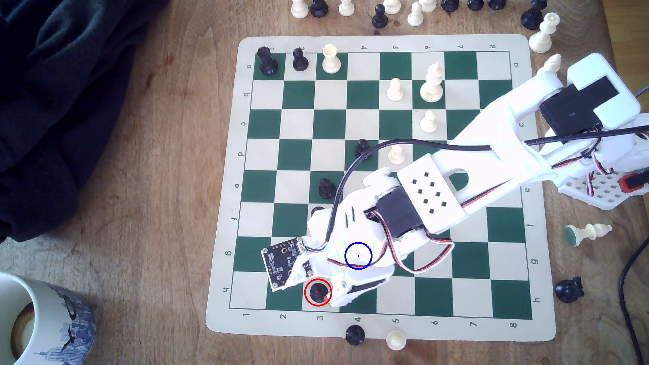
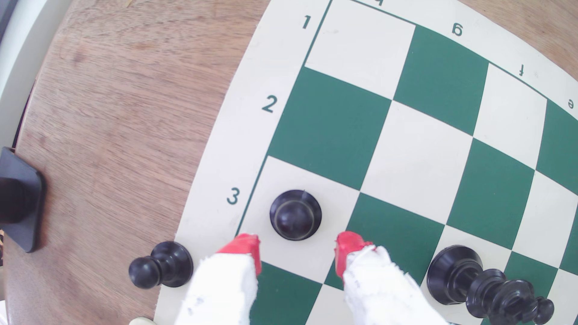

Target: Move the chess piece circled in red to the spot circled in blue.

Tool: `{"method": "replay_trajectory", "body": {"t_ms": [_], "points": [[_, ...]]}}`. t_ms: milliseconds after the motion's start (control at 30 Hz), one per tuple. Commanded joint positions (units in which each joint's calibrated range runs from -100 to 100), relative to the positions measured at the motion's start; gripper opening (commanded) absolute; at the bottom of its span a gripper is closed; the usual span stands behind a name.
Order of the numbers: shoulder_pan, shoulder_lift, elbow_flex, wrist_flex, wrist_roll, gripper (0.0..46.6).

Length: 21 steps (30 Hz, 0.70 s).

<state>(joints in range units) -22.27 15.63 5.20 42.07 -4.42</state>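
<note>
The chess piece [image 1: 318, 292], a small black pawn ringed in red, stands on a cream square in the board's near row by the number 3. From the wrist view the pawn [image 2: 295, 215] sits just beyond my two red-tipped fingers [image 2: 247, 250], centred on the gap. My gripper [image 1: 326, 293] [image 2: 297, 250] is open with nothing held and reaches in from the exterior view's right. The blue ring [image 1: 358, 256] is drawn over my wrist body, one square up and to the right of the pawn. The spot beneath it is hidden by the arm.
A taller black piece [image 2: 478, 281] stands two squares from the pawn, partly under my arm [image 1: 318, 210]. A black pawn [image 1: 354, 334] [image 2: 161, 265] and a cream pawn [image 1: 396, 338] sit off the board's near edge. A mug [image 1: 35, 316] stands lower left, dark cloth [image 1: 63, 105] upper left.
</note>
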Motion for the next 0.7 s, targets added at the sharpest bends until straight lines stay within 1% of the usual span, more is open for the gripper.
{"method": "replay_trajectory", "body": {"t_ms": [0,233,367,667], "points": [[0.6,-0.9,-4.7,-0.5,-0.1,12.7],[0.1,0.6,-5.9,-1.1,-0.1,11.4],[-0.2,1.1,-6.4,-1.5,-0.2,12.4],[-0.7,1.7,-7.6,-2.2,-0.6,12.2]]}}
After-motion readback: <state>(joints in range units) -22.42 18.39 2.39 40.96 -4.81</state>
